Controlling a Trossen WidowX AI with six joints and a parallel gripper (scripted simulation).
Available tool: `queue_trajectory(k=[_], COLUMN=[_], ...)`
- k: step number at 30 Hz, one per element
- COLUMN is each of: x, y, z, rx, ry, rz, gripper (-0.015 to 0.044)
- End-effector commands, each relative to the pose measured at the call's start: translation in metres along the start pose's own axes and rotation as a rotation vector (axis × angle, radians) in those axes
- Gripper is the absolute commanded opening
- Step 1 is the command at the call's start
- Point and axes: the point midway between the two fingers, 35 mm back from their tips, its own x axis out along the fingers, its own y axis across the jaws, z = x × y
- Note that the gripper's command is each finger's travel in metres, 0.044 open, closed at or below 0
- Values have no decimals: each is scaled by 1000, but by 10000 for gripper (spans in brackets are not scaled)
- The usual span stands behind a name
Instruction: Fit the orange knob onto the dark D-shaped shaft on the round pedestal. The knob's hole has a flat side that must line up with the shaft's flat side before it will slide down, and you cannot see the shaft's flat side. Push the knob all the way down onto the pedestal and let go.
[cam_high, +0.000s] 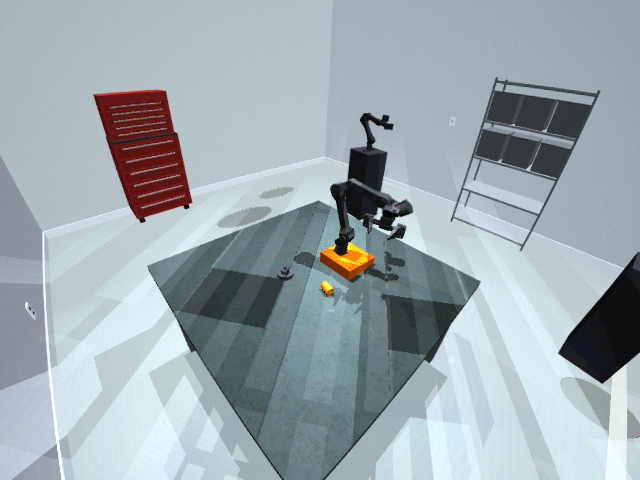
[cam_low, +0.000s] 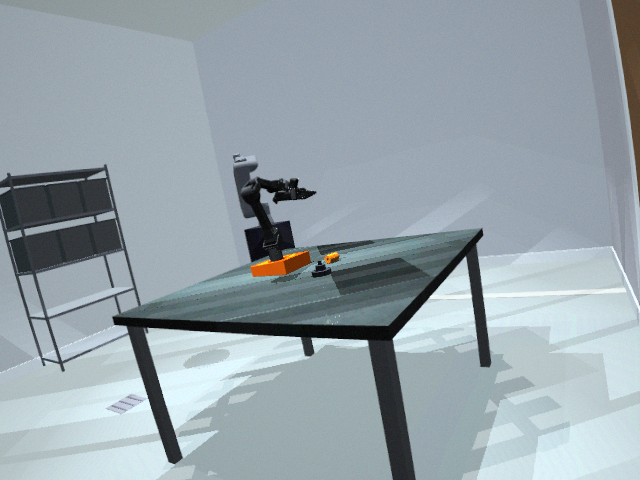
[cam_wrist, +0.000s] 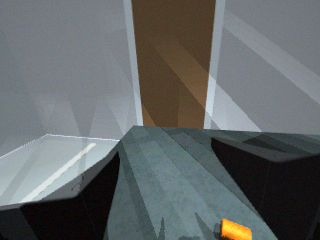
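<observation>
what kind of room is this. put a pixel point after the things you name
Probably a robotics lab or workshop: a red tool chest (cam_high: 149, 155) against the wall, a metal shelf rack (cam_high: 476, 160) (cam_low: 27, 289) of dark bins, and an arm (cam_high: 341, 211) (cam_low: 262, 214) mounted on a table (cam_high: 310, 372) (cam_low: 248, 310).

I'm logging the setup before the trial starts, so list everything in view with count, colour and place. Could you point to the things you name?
Knob (cam_high: 326, 288) (cam_low: 331, 257) (cam_wrist: 236, 230): one, orange, lying on its side on the table
Round pedestal with shaft (cam_high: 284, 274) (cam_low: 321, 272): one, dark, on the table
Table (cam_high: 310, 372) (cam_low: 248, 310) (cam_wrist: 165, 185): one, grey-green top, mid-room
Drawer cabinet (cam_high: 152, 155): one, red, by the wall
Shelf rack (cam_high: 559, 175) (cam_low: 27, 224): one, grey, by the wall, holding six dark bins
Background arms: two, one black, one pale, beyond the table
Door: one, brown, far wall
Arm base block: one, orange, on the table
Robot arm: one, black, on that block, jaws open, above the table
</observation>
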Motion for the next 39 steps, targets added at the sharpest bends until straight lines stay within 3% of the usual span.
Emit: queue_trajectory(k=[1,5,12,22,27,39], x=[2,40,105,141,140,140], y=[0,-5,-44,-124,-154,-156], z=[-1,-33,-105,-197,-224,-250], rx=[-15,-290,-730,-900,-796,-790], ry=[8,180,628,1209,1303,1304], rz=[-3,-42,4,452,738,749], gripper=[426,440,440,440,440,440])
